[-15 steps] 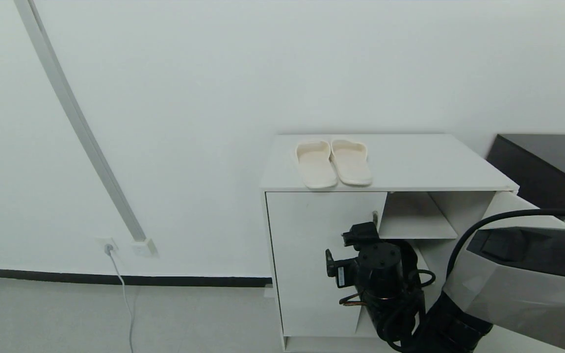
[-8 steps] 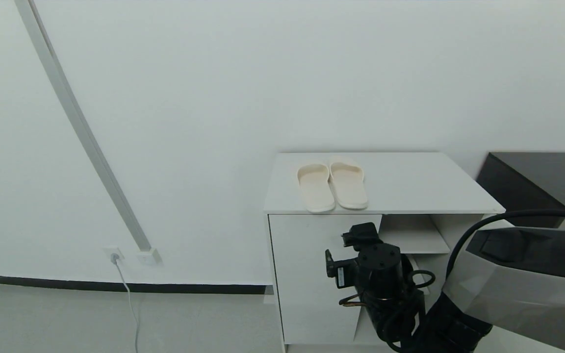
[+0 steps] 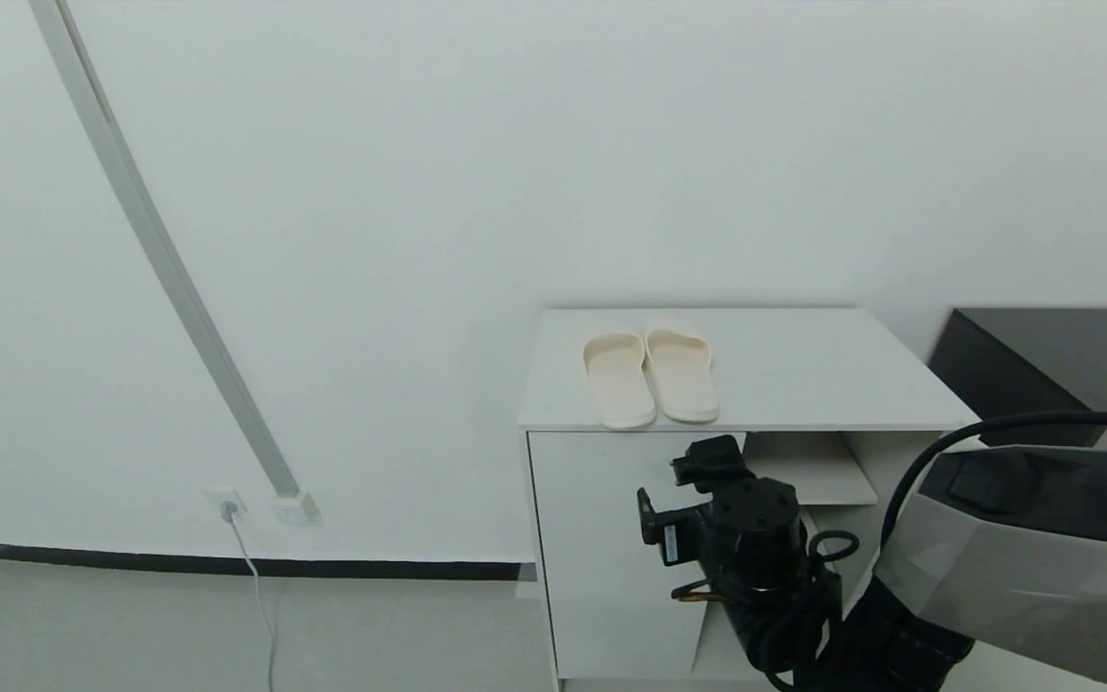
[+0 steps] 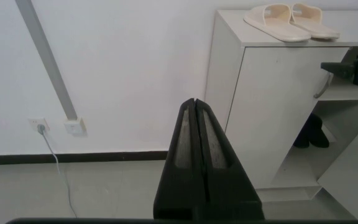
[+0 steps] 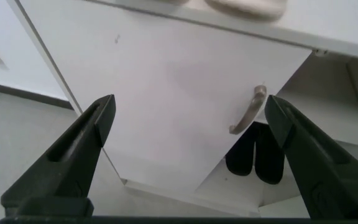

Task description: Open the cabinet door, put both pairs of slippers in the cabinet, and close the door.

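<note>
Cabinet door [image 5: 157, 71] facing right claw [image 5: 189, 104], wide apart, empty; left claw [image 4: 194, 111] pressed together.

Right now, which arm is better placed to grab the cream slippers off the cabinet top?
Probably right. The right pincer is open, close in front of the cabinet just below the cream slippers; the left pincer is shut and farther back.

We see the gripper [image 5: 190, 102] spread wide, facing the closed door [image 5: 160, 124] and its handle [image 5: 248, 111]. Beside the door, dark slippers [image 5: 257, 155] sit in the open compartment. Pale slippers [image 5: 244, 7] lie on the cabinet [image 5: 334, 31] top.
</note>
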Robot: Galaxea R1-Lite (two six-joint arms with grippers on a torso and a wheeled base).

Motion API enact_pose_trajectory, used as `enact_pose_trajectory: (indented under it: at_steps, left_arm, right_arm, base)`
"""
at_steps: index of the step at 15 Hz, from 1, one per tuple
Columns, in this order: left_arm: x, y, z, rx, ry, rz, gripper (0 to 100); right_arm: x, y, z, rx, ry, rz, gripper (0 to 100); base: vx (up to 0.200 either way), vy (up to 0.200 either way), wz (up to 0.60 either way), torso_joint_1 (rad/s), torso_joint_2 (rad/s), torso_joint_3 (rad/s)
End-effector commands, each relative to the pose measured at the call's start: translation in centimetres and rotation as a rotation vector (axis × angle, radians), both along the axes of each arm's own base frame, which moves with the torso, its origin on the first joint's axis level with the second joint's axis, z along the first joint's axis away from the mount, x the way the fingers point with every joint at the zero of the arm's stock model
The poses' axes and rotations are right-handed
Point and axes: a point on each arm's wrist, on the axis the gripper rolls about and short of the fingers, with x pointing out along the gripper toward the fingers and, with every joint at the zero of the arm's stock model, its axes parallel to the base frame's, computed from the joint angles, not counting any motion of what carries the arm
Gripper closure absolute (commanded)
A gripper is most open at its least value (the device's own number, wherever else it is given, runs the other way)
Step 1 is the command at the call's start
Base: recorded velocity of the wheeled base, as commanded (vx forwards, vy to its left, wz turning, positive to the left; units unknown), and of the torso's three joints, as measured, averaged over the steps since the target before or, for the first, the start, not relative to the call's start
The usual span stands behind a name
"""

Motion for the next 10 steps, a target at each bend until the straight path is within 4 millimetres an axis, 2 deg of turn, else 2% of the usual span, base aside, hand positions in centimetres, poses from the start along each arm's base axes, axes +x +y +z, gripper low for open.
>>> enact_pose_trajectory:
  at_steps: [1, 3, 8, 10]
  left_arm:
    - [0.0, 0.0, 0.0, -0.001, 0.001, 0.0, 100]
    - [0.0, 0.0, 0.0, 0.002, 0.001, -0.001, 100]
    - [0.0, 0.0, 0.0, 0.004, 0.001, -0.001, 100]
    - [0.0, 0.0, 0.0, 0.002, 0.001, 0.0, 100]
  right_arm:
    - [-0.3, -0.2, 1.8, 0.009, -0.011, 0.007, 0]
    - [-0.4, -0.4, 3.7, 0.0, 0.009, 0.007, 0]
    - [1.1, 1.1, 10.6, 0.099, 0.03, -0.011, 0]
    - [1.3, 1.4, 11.4, 0.12, 0.058, -0.015, 0]
  base:
    - [0.0, 0.0, 0.0, 0.0, 0.0, 0.0]
    - [0.0, 0.0, 0.0, 0.0, 0.0, 0.0]
    - [0.0, 0.0, 0.0, 0.0, 0.0, 0.0]
    - [0.0, 0.0, 0.0, 0.0, 0.0, 0.0]
